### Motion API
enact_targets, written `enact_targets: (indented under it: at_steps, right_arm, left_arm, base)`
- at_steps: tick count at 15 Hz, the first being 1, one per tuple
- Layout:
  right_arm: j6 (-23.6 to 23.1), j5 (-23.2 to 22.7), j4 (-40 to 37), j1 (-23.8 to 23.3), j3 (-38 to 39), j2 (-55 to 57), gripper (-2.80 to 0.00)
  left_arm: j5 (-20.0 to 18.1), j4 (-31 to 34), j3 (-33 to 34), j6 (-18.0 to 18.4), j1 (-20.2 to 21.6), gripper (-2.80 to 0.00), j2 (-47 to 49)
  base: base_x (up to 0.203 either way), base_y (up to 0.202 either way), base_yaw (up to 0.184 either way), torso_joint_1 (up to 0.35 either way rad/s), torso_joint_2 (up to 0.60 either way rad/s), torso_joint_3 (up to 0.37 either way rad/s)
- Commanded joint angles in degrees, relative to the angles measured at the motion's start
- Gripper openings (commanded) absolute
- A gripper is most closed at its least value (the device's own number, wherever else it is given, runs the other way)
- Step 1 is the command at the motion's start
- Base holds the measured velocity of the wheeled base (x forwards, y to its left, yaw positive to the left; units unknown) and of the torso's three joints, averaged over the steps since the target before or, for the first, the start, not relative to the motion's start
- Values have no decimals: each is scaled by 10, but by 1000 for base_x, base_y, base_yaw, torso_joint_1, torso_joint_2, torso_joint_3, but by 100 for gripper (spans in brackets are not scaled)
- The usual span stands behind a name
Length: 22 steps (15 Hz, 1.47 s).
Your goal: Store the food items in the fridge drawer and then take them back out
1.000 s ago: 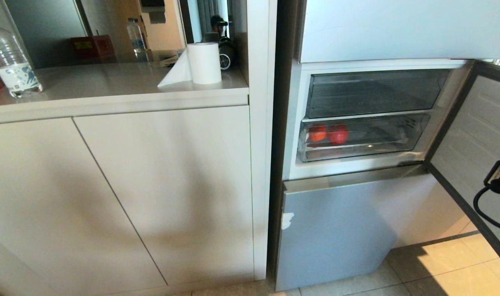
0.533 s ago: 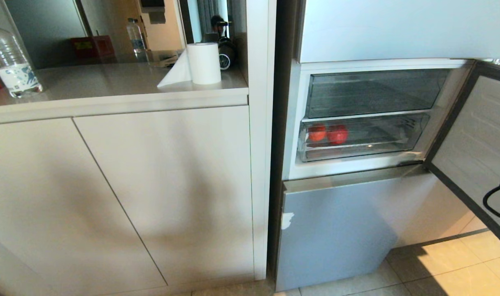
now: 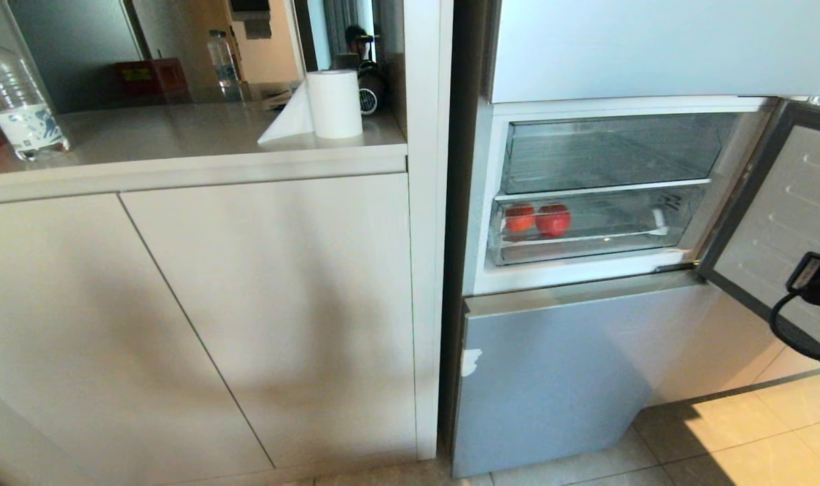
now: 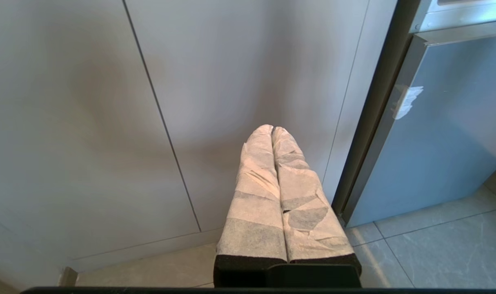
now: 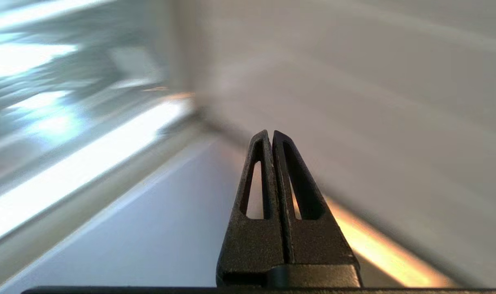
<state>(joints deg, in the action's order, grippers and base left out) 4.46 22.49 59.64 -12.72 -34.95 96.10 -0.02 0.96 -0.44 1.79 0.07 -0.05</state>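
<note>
Two round orange-red food items [image 3: 520, 217] [image 3: 553, 220] lie side by side at the left end of the fridge drawer [image 3: 625, 229], the lower clear bin, which is pushed in. My right gripper [image 5: 271, 133] is shut on nothing, its black fingers close along the pale inner face of the open fridge door [image 3: 781, 223]. Only that arm's black wrist part and cable [image 3: 813, 280] show at the head view's right edge. My left gripper [image 4: 272, 128], its fingers wrapped in white, is shut and parked low before the cabinet doors.
A second clear bin [image 3: 612, 152] sits above the drawer. Below is the pale blue fridge front panel [image 3: 551, 378]. Left of the fridge stand a beige cabinet [image 3: 261, 304], a countertop with a paper roll [image 3: 334, 102], and a water bottle [image 3: 15, 94]. Tiled floor lies at bottom right.
The fridge door has swung wider to the right and the compartment looks brighter. My right wrist dipped toward the picture's edge, then came back up beside the door.
</note>
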Motion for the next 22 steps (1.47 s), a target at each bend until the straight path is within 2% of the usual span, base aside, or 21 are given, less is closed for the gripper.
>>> enact_targets:
  at_steps: [1,2,4,7,9,12,15,18,22]
  right_arm:
    - [3,-57,4,36,-3,-10,-280]
    - [8,-109,5,66,-12,-5,-280]
    - [26,-140,5,105,-49,44,-280]
    - [39,-150,6,178,-118,127,-280]
    - [39,-148,6,248,-141,162,-280]
    - [38,-120,5,316,-182,207,-280]
    - [36,-113,10,326,-225,256,-280]
    - [29,-111,89,327,-286,316,-280]
    - [-8,-95,120,328,-347,364,-280]
  left_arm:
    - [0,0,0,0,0,-280,0]
    - [0,0,0,1,0,-280,0]
    - [0,0,0,1,0,-280,0]
    - [0,0,0,0,0,-280,0]
    - [0,0,0,0,0,-280,0]
    - [-1,0,0,1,0,-280,0]
    - [-1,0,0,1,0,-280,0]
    - [0,0,0,1,0,-280,0]
    - [0,0,0,0,0,-280,0]
  base:
    - [0,0,0,0,0,0]
    - [0,0,0,0,0,0]
    - [0,0,0,0,0,0]
    - [0,0,0,0,0,0]
    - [0,0,0,0,0,0]
    - [0,0,0,0,0,0]
    - [0,0,0,0,0,0]
    - [0,0,0,0,0,0]
    - [0,0,0,0,0,0]
